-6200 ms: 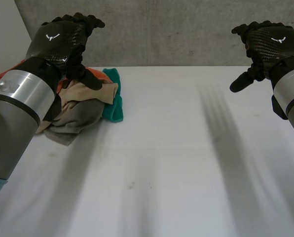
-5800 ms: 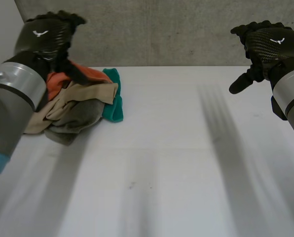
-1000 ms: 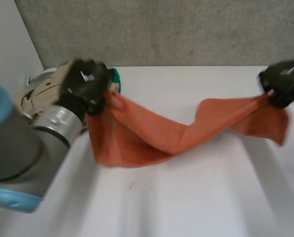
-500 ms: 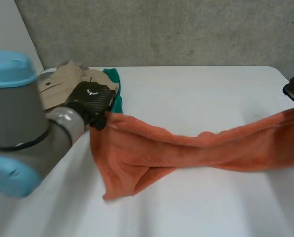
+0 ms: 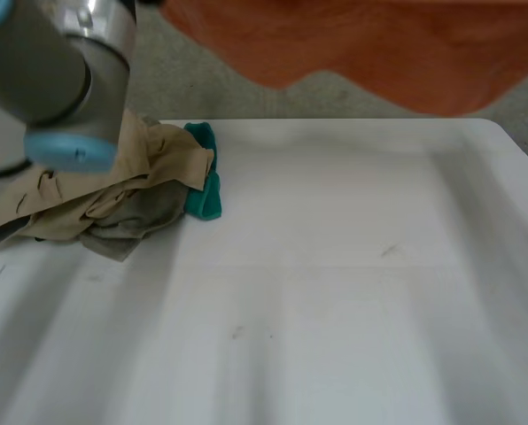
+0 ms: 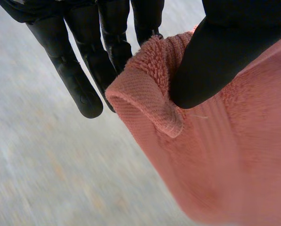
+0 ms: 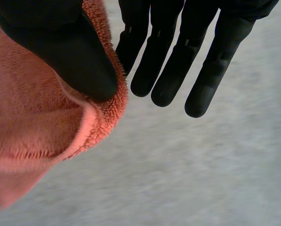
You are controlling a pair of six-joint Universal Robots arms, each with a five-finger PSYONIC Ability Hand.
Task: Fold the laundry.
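Observation:
An orange towel (image 5: 353,44) hangs high above the white table (image 5: 335,292), spread wide, its lower edge wavy. In the left wrist view my left hand (image 6: 216,56) pinches one corner of the towel (image 6: 225,155) between its thumb and its straight fingers (image 6: 77,80). In the right wrist view my right hand (image 7: 70,52) pinches the opposite corner of the towel (image 7: 32,122) the same way, thumb against fingers (image 7: 169,70). My left arm (image 5: 60,71) rises steeply at the near left.
A heap of beige and grey-green laundry (image 5: 113,190) lies at the table's far left, with a teal cloth (image 5: 206,181) against its right side. A grey concrete wall (image 5: 353,97) stands behind the table.
Both arms have raised the orange towel from just above the table to high over it, now stretched wide. The left arm has swung upward; the laundry heap stays put.

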